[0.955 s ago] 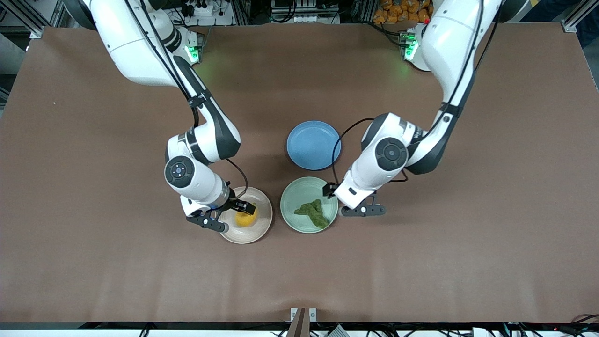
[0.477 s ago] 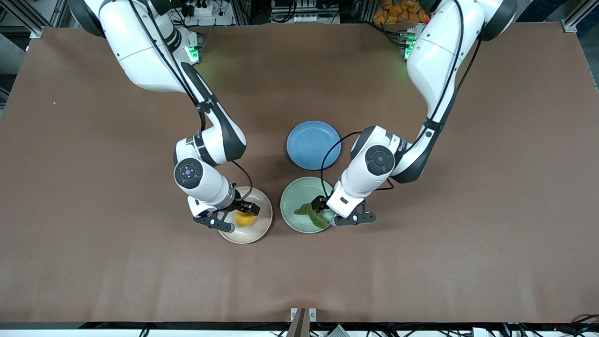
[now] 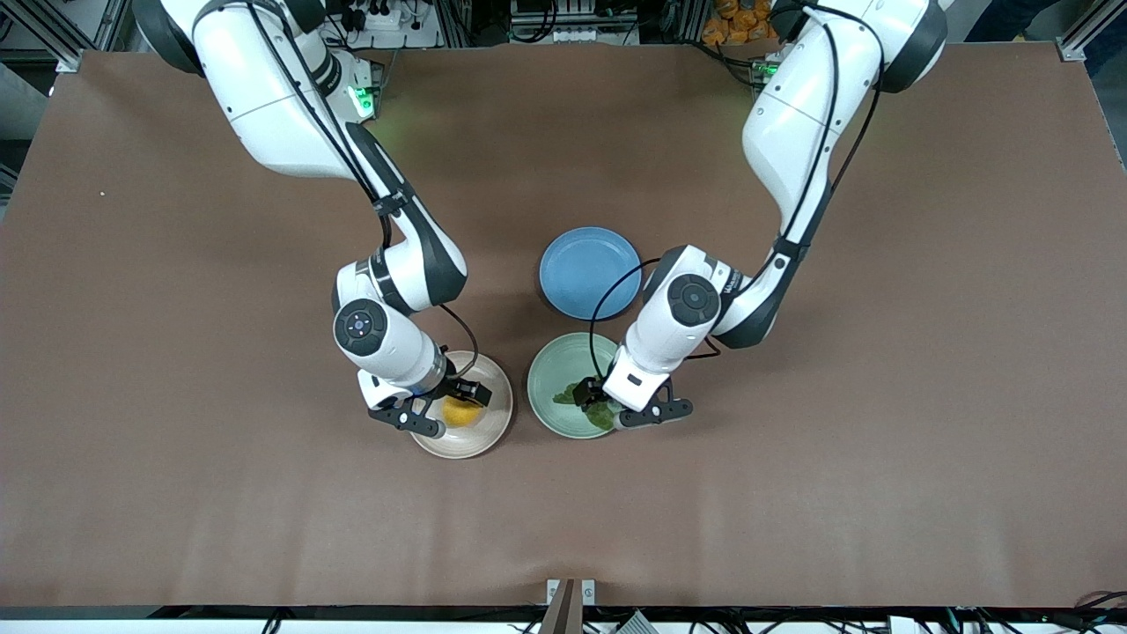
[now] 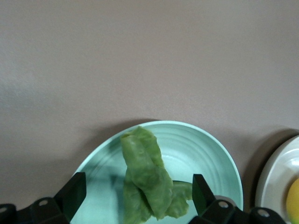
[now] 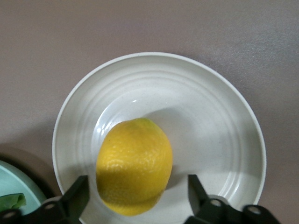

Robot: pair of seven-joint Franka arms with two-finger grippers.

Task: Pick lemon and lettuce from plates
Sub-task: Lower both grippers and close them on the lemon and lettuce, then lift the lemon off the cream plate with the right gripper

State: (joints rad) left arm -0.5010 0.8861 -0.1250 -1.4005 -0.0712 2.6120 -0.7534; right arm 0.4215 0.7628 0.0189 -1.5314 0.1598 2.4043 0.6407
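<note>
The yellow lemon (image 5: pixel 134 172) lies in the beige plate (image 5: pixel 210 121); in the front view the lemon (image 3: pixel 460 411) shows on this plate (image 3: pixel 495 423). My right gripper (image 5: pixel 135 196) is low over it, open, one finger on each side with gaps. The dark green lettuce (image 4: pixel 145 177) lies folded in the mint green plate (image 4: pixel 201 149). My left gripper (image 4: pixel 136 196) is open and straddles the leaf without touching it. From the front, the right gripper (image 3: pixel 449 409) and left gripper (image 3: pixel 616 405) cover part of each plate, and the lettuce (image 3: pixel 568 396) peeks out on the mint plate (image 3: pixel 550 379).
A blue plate (image 3: pixel 588 271) with nothing on it stands farther from the front camera than the mint plate, close to the left arm's wrist. The two task plates sit side by side with a narrow gap. Brown table surface lies all around.
The left gripper has moved from beside the mint plate to over the lettuce and come down around it. The right gripper has shifted slightly over the lemon, and its jaws have narrowed a little.
</note>
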